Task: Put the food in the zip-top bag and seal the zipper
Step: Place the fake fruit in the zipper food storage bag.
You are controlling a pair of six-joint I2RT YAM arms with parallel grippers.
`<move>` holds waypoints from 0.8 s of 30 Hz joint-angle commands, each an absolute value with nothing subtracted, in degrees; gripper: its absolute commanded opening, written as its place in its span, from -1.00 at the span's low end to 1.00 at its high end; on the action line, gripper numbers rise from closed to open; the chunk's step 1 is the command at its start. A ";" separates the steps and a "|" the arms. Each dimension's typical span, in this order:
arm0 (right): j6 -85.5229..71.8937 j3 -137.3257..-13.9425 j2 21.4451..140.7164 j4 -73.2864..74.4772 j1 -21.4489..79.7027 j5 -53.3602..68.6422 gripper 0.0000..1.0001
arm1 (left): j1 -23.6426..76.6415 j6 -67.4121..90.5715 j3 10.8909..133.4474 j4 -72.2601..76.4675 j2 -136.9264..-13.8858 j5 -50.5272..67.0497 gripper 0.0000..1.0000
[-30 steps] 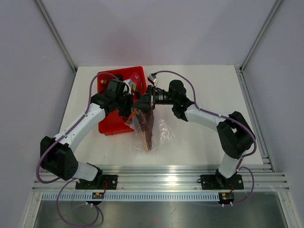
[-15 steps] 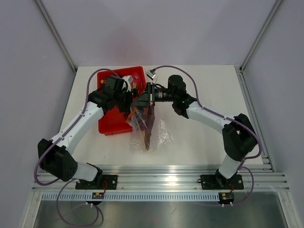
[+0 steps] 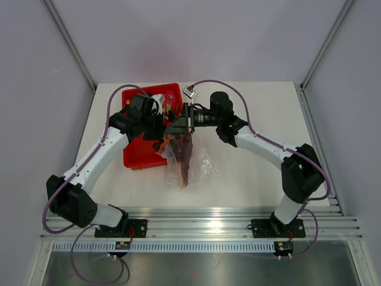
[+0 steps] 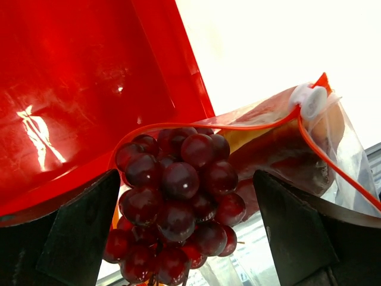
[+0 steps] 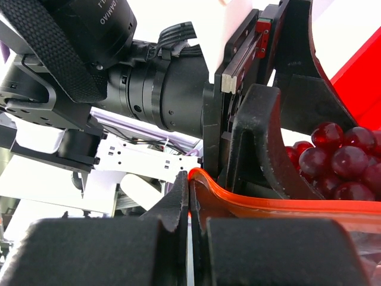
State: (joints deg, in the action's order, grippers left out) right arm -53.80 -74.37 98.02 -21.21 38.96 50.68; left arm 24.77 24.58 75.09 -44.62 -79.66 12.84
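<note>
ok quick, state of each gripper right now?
Left gripper: open, grapes between its fingers, not gripped.
Right gripper: shut on the orange zipper.

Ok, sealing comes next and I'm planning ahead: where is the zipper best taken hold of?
Probably at the white slider, the only raised knob on the thin orange zipper. It sits at the mouth's end away from the grapes, so come from that end, pinching across the strip's flat sides.

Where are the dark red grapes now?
Left wrist view, centre: the bunch of dark red grapes is between the left tool's fingers, at the clear zip-top bag's orange-edged mouth, beside the red plastic bin.
</note>
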 commanded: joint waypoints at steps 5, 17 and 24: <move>-49.66 -73.30 101.07 -10.37 38.67 47.11 -1.00 | 24.26 23.47 83.32 -35.86 -71.19 21.08 0.98; -47.99 -74.00 100.99 -8.26 38.76 46.85 -1.00 | 22.68 24.08 84.37 -36.21 -70.31 17.40 -0.19; -47.64 -74.18 100.90 -7.91 38.67 46.93 -1.00 | 22.50 23.64 83.59 -37.44 -70.93 16.61 -0.13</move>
State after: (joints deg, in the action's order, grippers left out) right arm -49.15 -73.45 101.47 -8.21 38.46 47.55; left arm 22.39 23.59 82.91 -39.57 -71.05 14.87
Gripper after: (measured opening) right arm 0.009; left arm 0.432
